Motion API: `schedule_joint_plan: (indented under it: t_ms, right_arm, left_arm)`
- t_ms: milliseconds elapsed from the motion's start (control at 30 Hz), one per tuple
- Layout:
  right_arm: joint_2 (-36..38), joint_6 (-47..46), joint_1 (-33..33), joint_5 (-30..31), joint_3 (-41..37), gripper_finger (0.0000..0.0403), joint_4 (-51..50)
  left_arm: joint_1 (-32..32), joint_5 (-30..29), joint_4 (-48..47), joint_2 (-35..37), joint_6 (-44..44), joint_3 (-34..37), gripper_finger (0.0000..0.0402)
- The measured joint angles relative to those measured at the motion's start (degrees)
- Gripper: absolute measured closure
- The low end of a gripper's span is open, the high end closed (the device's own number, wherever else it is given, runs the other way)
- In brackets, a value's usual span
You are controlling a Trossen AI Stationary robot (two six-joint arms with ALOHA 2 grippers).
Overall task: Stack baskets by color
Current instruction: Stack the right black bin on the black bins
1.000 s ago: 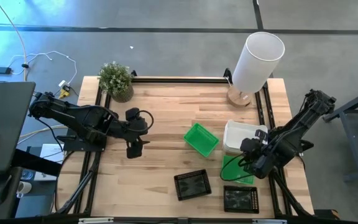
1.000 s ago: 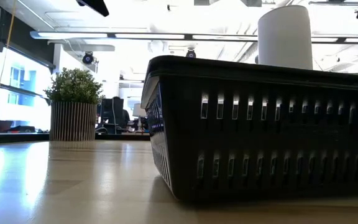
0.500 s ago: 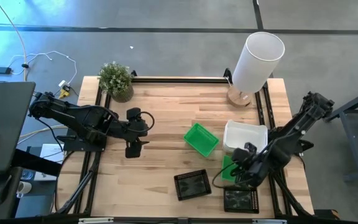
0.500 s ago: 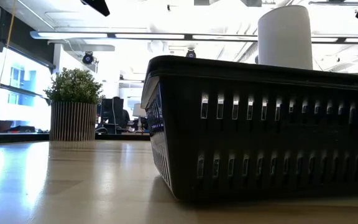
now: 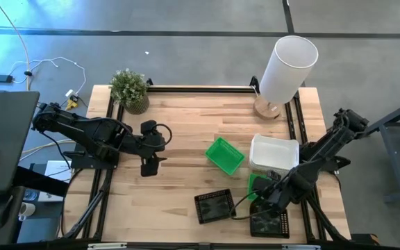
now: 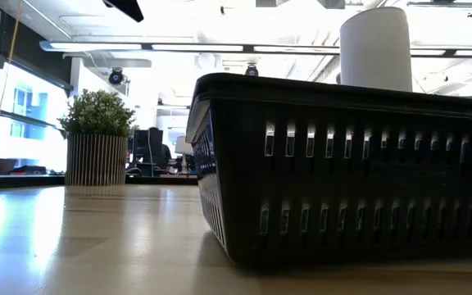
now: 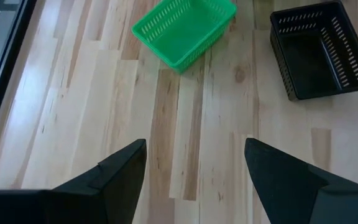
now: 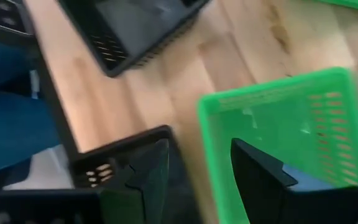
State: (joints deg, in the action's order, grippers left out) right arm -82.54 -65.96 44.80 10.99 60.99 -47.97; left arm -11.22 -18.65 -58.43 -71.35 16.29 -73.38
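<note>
Right gripper (image 5: 264, 206): fingers parted and holding nothing, poised low between a green basket (image 8: 291, 127) on one side of the fingertips and a black basket (image 5: 269, 223) on the other, with a second black basket (image 5: 214, 205) just ahead. Left gripper (image 5: 149, 167): fingers spread wide, empty, hovering over bare table (image 5: 179, 132); a second green basket (image 7: 184, 28) and that same black basket lie well ahead of its fingertips. White basket (image 5: 274, 153): behind the right gripper, touching the green basket.

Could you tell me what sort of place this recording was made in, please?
Probably a robotics lab or open workshop: a wooden table on a dark metal frame over a bare concrete floor, long ceiling lights in a large room behind, and loose cables beside the table.
</note>
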Motion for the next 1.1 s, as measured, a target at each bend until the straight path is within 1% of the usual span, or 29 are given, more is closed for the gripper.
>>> schedule_joint_plan:
  t_ms: [133, 300, 500, 800, 967, 1100]
  right_arm:
    - [0.0, 0.49, 1.08, 0.81, 0.0, 0.0242, 3.38]
    - [0.0, 0.24, 3.4, 2.7, 0.0, 0.0242, 3.75]
    - [-1.18, 0.44, 5.96, 5.48, 0.0, 0.0242, 5.83]
    - [-7.45, 0.4, 6.68, 3.33, 0.0, 0.0242, 6.42]
    - [-9.86, 0.4, 6.68, 2.07, 0.0, 0.0242, 6.89]
    - [-11.0, 0.38, 6.65, 2.22, 0.0, 0.0242, 6.82]
  left_arm:
    - [0.0, 0.0, 0.0, 0.0, 0.05, 0.01, 0.0142]
    - [0.0, 0.0, 0.02, 0.0, 0.29, 0.02, 0.0143]
    - [0.0, 0.01, 0.0, 0.0, 2.89, 0.02, 0.0142]
    - [-0.02, 0.0, 0.02, 0.0, 3.04, 0.02, 0.0143]
    - [0.0, 0.0, 0.02, 0.0, 3.04, 0.02, 0.0142]
    - [0.0, 0.0, 0.02, 0.0, 3.04, 0.02, 0.0142]
